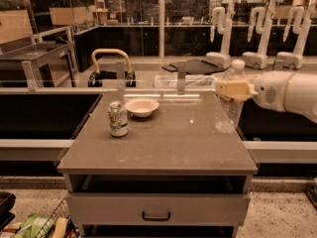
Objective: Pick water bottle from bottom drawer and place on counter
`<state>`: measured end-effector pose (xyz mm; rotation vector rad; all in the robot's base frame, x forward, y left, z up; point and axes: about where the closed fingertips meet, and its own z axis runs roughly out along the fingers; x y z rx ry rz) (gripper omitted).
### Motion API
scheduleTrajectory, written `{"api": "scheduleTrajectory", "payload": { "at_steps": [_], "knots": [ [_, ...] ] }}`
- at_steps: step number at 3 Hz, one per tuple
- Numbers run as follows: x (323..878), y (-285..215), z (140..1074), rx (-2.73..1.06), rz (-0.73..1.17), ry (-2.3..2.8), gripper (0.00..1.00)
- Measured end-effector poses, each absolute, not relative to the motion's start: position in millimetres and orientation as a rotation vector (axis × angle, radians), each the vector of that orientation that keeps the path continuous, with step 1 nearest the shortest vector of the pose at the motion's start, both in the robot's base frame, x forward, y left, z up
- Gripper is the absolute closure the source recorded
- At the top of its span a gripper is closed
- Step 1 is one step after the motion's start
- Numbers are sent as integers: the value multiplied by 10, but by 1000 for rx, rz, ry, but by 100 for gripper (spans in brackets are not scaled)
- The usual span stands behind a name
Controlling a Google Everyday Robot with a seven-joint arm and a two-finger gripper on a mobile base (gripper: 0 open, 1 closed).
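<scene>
The water bottle [229, 108], clear and ribbed with a pale cap, is held upright in my gripper [233, 90] at the right edge of the counter [163, 143]. The gripper comes in from the right and is shut on the bottle's upper part. The bottle's base is seen against the counter's right side and I cannot tell if it touches. A green-and-white drink can [118, 118] stands on the counter's left part. The drawer [158, 208] under the counter is shut, with a dark handle.
A small white bowl [141, 106] sits on the counter behind the can. A dark metal side table [34, 58] stands at the far left. Bags and packets [34, 226] lie in a wire basket at the bottom left. Several white robot arms [257, 29] stand at the back right.
</scene>
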<state>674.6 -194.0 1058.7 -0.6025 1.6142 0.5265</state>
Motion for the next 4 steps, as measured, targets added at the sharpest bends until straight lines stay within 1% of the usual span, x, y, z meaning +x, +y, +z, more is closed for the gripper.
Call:
{"api": "scheduleTrajectory", "payload": {
  "at_steps": [1,2,3,4],
  "knots": [
    [7440,-1561,10545,-597,583,1627,100],
    [7440,-1561,10545,-597,583,1627,100],
    [7465,-1561,9955,-572,625,1682,100],
    [7486,-1552,9587,-563,636,1709,100]
  ]
}}
